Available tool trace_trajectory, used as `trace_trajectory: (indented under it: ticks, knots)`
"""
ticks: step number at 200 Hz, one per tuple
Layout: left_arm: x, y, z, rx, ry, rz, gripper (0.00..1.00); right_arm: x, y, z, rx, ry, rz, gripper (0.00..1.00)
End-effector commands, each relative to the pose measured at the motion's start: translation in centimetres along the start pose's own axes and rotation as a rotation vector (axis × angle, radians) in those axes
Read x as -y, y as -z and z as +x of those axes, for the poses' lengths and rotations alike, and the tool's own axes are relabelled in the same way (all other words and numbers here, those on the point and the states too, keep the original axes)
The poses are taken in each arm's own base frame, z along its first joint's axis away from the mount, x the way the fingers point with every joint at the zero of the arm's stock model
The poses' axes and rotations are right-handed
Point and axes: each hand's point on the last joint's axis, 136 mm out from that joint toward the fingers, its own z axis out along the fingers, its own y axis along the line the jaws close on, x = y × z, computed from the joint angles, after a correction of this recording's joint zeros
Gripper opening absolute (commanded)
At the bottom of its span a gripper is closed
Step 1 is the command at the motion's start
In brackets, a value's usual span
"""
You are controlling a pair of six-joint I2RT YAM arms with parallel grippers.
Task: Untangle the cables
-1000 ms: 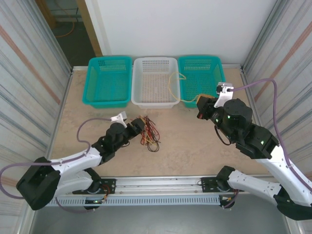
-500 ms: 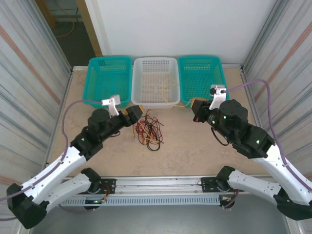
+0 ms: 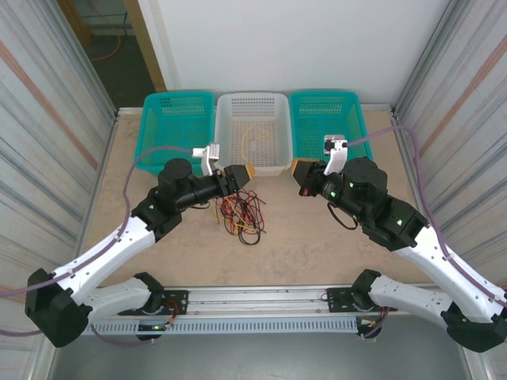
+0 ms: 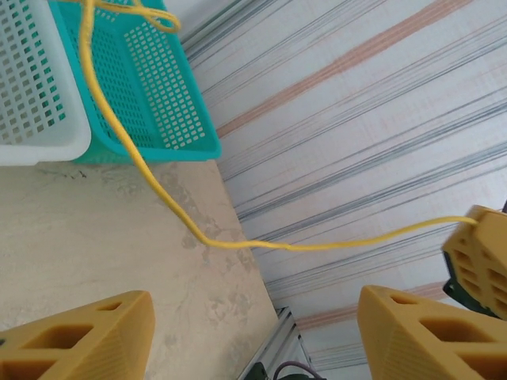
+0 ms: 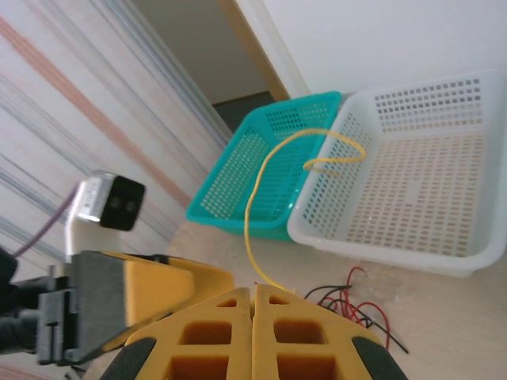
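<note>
worktop (image 3: 301,253): red-black cable bundle (image 3: 242,215) at centre | white basket (image 3: 252,96), between left teal basket (image 3: 178,96) and right teal basket (image 3: 326,93): yellow cable (image 3: 252,136) looped in the air above | left fingers (image 3: 238,175), right fingers (image 3: 299,169): facing, apart, near basket front

The lone cable (image 4: 144,168) is yellow, the bunched cables (image 3: 242,216) red and black. The teal baskets (image 3: 174,134) and white basket (image 3: 230,119) are grid-perforated (tiny holes), and the table (image 3: 301,237) is mottled beige.

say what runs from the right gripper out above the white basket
The yellow cable, pinched in the right gripper, arcs through the air above the white basket; right wrist view.
</note>
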Motion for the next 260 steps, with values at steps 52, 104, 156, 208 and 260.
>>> trace_trajectory:
  ticks: [52,104,156,208,260]
  knots:
    - [0.8,-1.3,-1.7,0.034,0.040,0.058,0.58,-1.7,-0.7,0.3,0.010,-0.040,-0.079,0.00]
    - [0.3,-1.7,-3.3,0.073,0.063,0.056,0.42,-2.3,-0.9,0.7,0.001,-0.032,-0.100,0.00]
    - [-0.7,-0.4,-7.1,0.186,0.114,0.044,0.00,-1.9,-1.1,1.6,-0.016,-0.033,-0.092,0.00]
    - [-0.5,5.3,-15.5,0.445,0.085,0.043,0.00,-0.5,-0.7,3.9,-0.054,-0.069,-0.077,0.00]
    - [0.2,6.8,-18.7,0.499,0.015,0.022,0.00,-0.5,-1.1,6.4,-0.132,-0.043,-0.054,0.18]
